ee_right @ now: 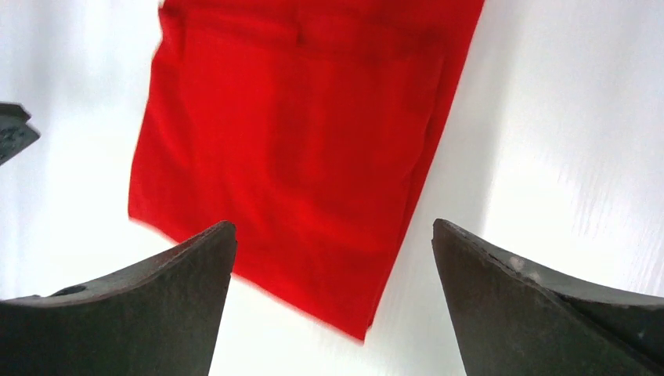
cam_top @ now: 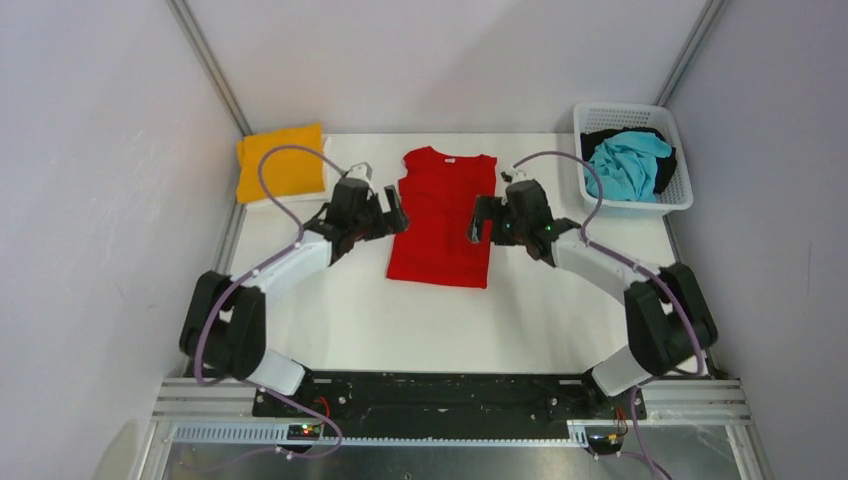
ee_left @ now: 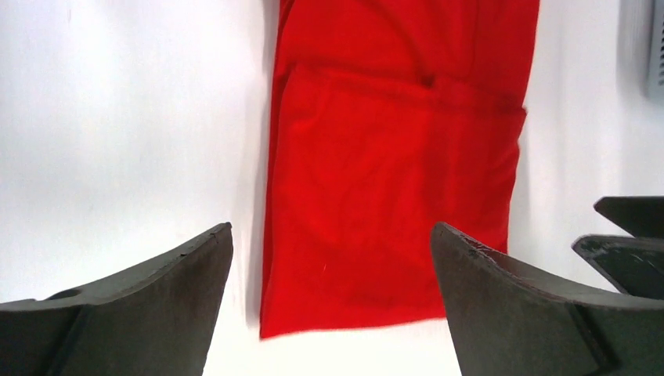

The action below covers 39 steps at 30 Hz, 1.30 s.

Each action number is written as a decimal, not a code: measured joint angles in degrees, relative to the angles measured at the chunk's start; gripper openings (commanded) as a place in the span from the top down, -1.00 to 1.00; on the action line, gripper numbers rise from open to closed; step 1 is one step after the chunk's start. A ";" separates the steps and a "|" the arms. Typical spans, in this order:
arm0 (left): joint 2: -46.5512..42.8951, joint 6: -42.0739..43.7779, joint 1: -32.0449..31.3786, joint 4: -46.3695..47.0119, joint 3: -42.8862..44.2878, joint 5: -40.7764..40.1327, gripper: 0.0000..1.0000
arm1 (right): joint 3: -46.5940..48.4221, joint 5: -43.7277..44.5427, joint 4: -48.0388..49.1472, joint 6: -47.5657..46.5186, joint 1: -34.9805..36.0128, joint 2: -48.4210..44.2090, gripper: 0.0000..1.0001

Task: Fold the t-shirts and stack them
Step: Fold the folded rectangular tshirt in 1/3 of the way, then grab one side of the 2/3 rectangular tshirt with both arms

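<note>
Overhead view, 12 o'clock = far edge, away from my bases.

- White table (cam_top: 400,320): everything below lies on it.
- Red t-shirt (cam_top: 443,215): flat at table centre, neck to 12 o'clock, hem to 6 o'clock, sides turned in so the outline is a long, narrow rectangle. Both wrist views (ee_left: 391,196) (ee_right: 297,157) show the edge of an upper layer running across the cloth.
- White lattice basket (cam_top: 684,190): far corner at about 2 o'clock from the red shirt, well apart from it.
- Orange-yellow t-shirt (cam_top: 282,165): folded to a square pad at the far corner, about 10 o'clock from the red shirt, not touching it.
- Turquoise t-shirt (cam_top: 628,165): crumpled in the basket, on top.
- Black t-shirt (cam_top: 600,137): in the basket under the turquoise one, showing at its 12 and 3 o'clock edges.
- My left gripper (cam_top: 398,212): just at the red shirt's 9 o'clock edge, jaws spread wide and gripping nothing. Its wrist camera (ee_left: 330,235) shows cloth lying flat in the gap between the fingers.
- My right gripper (cam_top: 480,222): at the shirt's 3 o'clock edge, facing the left one across the cloth, jaws likewise spread wide and gripping nothing (ee_right: 333,227).
- Neck label (cam_top: 452,157): small white tag at the collar, 12 o'clock end.
</note>
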 measured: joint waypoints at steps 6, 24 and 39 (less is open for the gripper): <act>-6.93 -3.63 0.00 2.71 -15.61 2.80 -0.99 | -12.92 0.96 0.17 3.61 4.55 -9.16 -0.94; 1.14 -10.32 -0.26 10.84 -19.87 6.67 0.41 | -20.98 -3.45 5.40 13.38 4.98 -6.80 -0.41; -0.42 -11.28 -1.11 10.75 -21.92 3.82 1.00 | -20.98 -4.72 9.16 15.04 5.95 -4.02 0.08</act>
